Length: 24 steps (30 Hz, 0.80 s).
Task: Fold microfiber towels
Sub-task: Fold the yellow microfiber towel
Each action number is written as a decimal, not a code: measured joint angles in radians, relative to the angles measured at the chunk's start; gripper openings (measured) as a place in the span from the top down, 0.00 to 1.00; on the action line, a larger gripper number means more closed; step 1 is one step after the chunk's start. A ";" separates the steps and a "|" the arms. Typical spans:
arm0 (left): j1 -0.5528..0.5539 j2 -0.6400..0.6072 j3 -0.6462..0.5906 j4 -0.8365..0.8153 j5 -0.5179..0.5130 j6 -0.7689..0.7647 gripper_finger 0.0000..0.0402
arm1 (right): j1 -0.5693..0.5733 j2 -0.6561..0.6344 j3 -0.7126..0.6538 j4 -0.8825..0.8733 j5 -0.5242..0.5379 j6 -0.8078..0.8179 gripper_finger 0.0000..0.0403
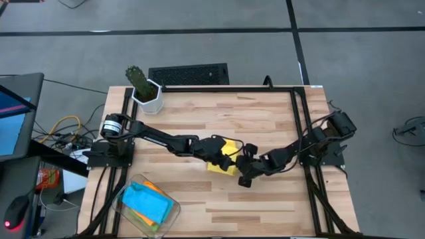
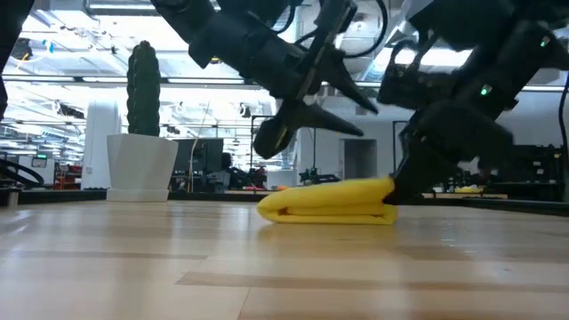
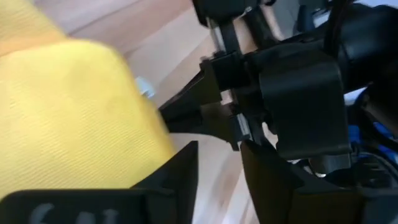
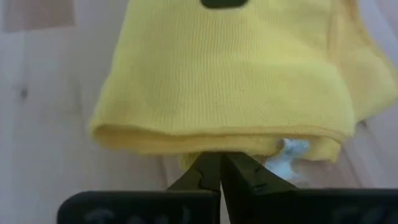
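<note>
A yellow towel (image 1: 224, 158) lies folded on the table's middle; in the low view (image 2: 329, 203) its rounded fold is at one end and its loose edges at the other. My left gripper (image 1: 221, 151) hangs open just above it (image 2: 316, 111), touching nothing; the towel also shows beside its fingers (image 3: 68, 118). My right gripper (image 1: 240, 167) is shut at the towel's loose-edge end, down at table height (image 2: 400, 188). Light blue and orange towels (image 1: 147, 201) lie in a clear bin. A green towel shows there too. My right gripper meets the towel's loose-edge end (image 4: 205, 149) with its shut fingertips, near a white tag (image 4: 289, 151). The fingers come slanting steeply down from the table's right. Their tips hide how many layers they have. The towel lies flat on the table, this end (image 2: 384, 185) raised slightly.
A clear bin (image 1: 123, 211) stands at the near left corner. A green cactus in a white pot (image 1: 145, 89) stands at the far left edge. A dark frame (image 1: 295, 126) runs along the table's sides. Bare wood lies near and far of the towel.
</note>
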 joint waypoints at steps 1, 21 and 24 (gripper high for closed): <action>0.000 0.000 0.000 0.008 -0.001 0.002 0.70 | 0.004 -0.016 0.000 -0.012 0.000 0.000 0.92; 0.104 -0.295 0.001 -0.326 0.117 0.186 0.62 | 0.098 -0.206 -0.115 0.085 -0.089 -0.349 0.75; 0.101 -0.342 0.001 -0.404 0.044 0.210 0.62 | 0.113 -0.181 -0.114 0.179 -0.101 -0.498 0.68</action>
